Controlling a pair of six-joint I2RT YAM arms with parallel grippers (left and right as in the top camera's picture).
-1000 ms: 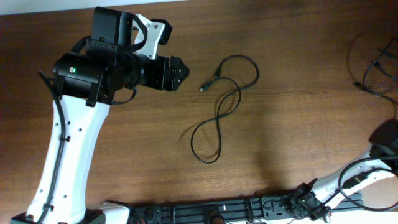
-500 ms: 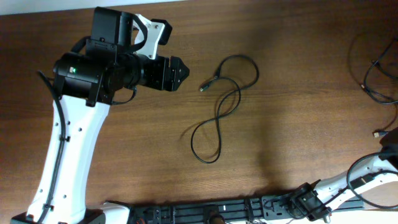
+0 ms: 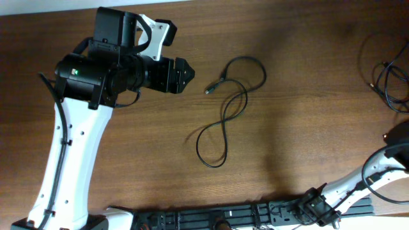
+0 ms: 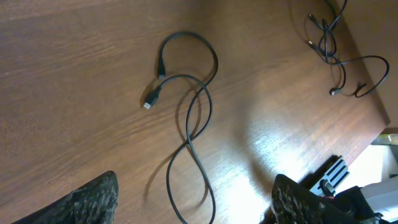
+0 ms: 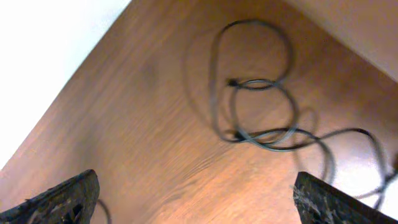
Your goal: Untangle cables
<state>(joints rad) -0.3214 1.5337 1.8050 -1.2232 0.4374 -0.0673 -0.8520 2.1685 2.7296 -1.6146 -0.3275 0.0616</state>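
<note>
Cable layout on tabletop (image 3: 307,160); both grippers spread apart.
One looped cable (image 3: 225,115) lay unmoved just right of the left gripper (image 3: 185,75); the tangled bundle (image 3: 388,80), far right of it near the right gripper (image 5: 199,199), had shifted.

Robotics lab bench: bare wood-grain table (image 3: 307,128), white left arm (image 3: 70,160) and right arm (image 3: 364,182) mounted on a black rail (image 3: 211,217) at its edge, loose cables (image 4: 188,143) on top.
</note>
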